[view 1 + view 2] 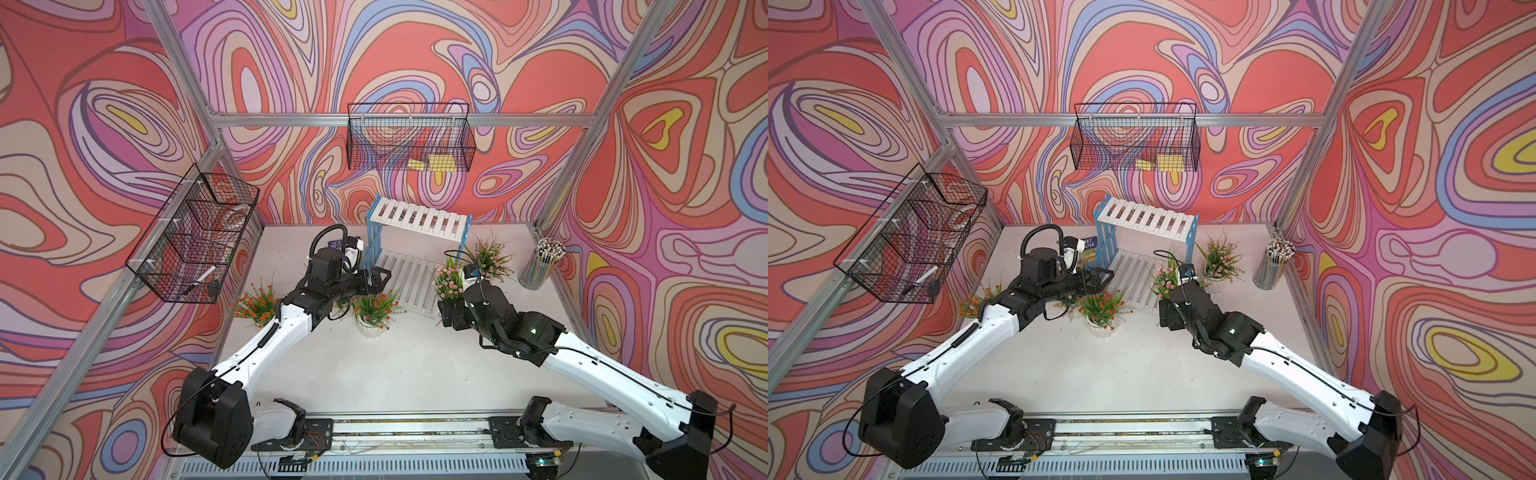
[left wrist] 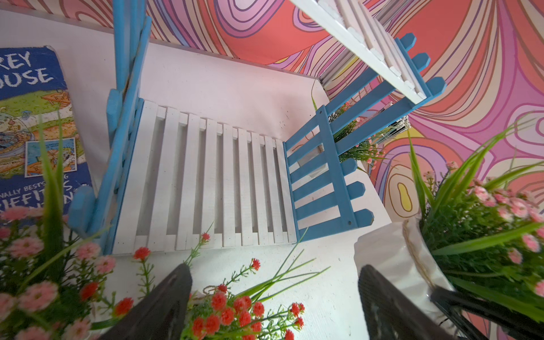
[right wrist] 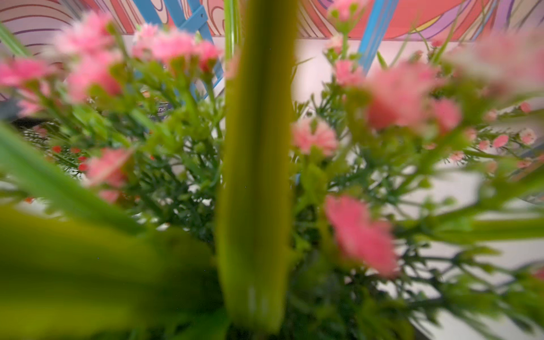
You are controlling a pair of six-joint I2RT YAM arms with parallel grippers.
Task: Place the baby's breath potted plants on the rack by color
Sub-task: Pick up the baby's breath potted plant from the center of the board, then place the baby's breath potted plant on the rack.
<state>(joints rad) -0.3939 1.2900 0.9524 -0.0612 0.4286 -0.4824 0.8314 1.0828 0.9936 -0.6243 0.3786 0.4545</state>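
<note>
**Right tool** (image 1: pixel 449 312): clenched on the white pot (image 2: pixel 391 253) of the held pink plant (image 1: pixel 448 281).

**Left tool** (image 1: pixel 379 279): released, nothing between its fingers (image 2: pixel 159 306). It hangs above the front edge of the lower board (image 1: pixel 405 274).

**Key relation:** the held pink plant sits just off the right front corner of the rack (image 1: pixel 376 237). The lower board lies to its left and a little farther back. The top board (image 1: pixel 417 218) is farther back and higher. The rack's long axis runs side to side across the counter (image 1: pixel 415 365). The right arm is the nearer. The likely next move is a short carry leftward onto a board, clearing the blue end frame.

**Boards:** both bare.

**Other stock on the counter:**
- centre orange-red plant (image 1: pixel 374 309), below the left tool and just robot-side of it
- far orange-red plant (image 1: pixel 255 305), left of the left arm
- rear pink plant (image 1: pixel 490 255), beside the rack's right end
- third pink plant (image 2: pixel 38 279)

**View notes:**
- Both top views hide the gripped pot behind the right tool.
- The left wrist view shows that pot. It also shows the third pink plant, which the left arm mostly covers from above, and a book (image 2: pixel 32 117).
- The right wrist view shows blurred blooms only, no fingers.
</note>
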